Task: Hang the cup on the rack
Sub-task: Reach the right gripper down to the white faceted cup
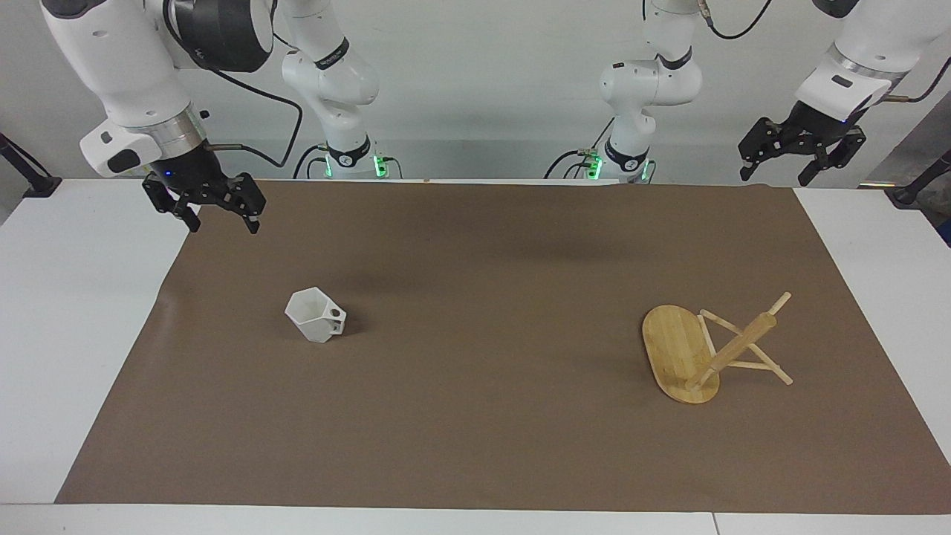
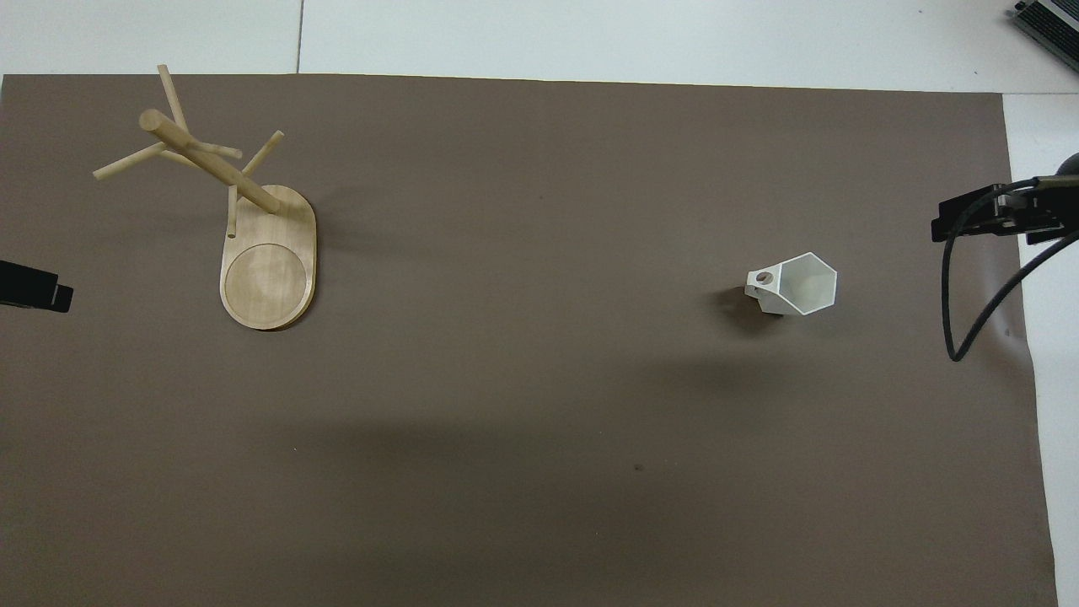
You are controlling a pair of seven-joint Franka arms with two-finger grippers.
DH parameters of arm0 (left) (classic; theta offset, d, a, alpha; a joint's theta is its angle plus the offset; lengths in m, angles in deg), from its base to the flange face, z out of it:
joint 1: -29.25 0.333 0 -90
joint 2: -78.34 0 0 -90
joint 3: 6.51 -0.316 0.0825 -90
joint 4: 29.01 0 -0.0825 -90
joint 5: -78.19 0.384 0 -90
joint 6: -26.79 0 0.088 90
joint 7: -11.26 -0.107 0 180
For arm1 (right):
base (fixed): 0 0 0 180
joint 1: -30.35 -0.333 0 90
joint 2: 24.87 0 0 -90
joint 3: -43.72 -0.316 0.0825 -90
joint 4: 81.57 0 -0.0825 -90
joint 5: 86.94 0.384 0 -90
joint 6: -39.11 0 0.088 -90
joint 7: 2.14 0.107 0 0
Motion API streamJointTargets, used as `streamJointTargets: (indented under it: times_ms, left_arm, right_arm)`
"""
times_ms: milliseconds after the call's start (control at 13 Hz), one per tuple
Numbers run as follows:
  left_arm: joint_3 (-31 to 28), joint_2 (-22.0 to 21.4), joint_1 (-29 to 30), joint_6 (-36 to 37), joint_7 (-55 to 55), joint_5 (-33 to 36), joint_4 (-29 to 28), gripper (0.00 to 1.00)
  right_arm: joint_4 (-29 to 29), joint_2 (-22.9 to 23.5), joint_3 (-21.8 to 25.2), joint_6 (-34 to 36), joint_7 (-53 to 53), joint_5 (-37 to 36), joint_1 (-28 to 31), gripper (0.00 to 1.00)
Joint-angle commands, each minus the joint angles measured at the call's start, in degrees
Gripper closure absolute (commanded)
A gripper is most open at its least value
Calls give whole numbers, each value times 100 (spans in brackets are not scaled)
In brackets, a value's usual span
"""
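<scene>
The cup [image 1: 316, 315] stands on the brown mat [image 1: 475, 416], toward the right arm's end of the table, its handle tab pointing at the middle. The rack [image 1: 702, 353] stands on the mat too, toward the left arm's end, well apart from the cup. The right gripper [image 1: 223, 221] hangs over the mat's edge, fingers spread wide, holding nothing. The left gripper [image 1: 773, 175] hangs near the middle of the mat's left end, fingers spread wide too, holding nothing.
</scene>
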Motion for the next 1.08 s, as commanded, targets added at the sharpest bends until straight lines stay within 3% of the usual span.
streamJointTargets:
  times_ms: [0,154,463,1004]
  left_arm:
    - [-19,-187,8,-105,-33,22,-234,0]
    - [-19,-187,8,-105,-33,22,-234,0]
    - [-19,-178,8,-105,-42,22,-234,0]
    - [-19,-187,8,-105,-33,22,-234,0]
  right_arm:
    - [-229,-145,-23,-223,-223,140,93,0]
    - [-492,-241,-23,-478,-223,140,67,0]
    - [-1651,-374,-41,-1619,-232,140,14,0]
    - [-2803,364,-41,-3527,-442,140,-74,0]
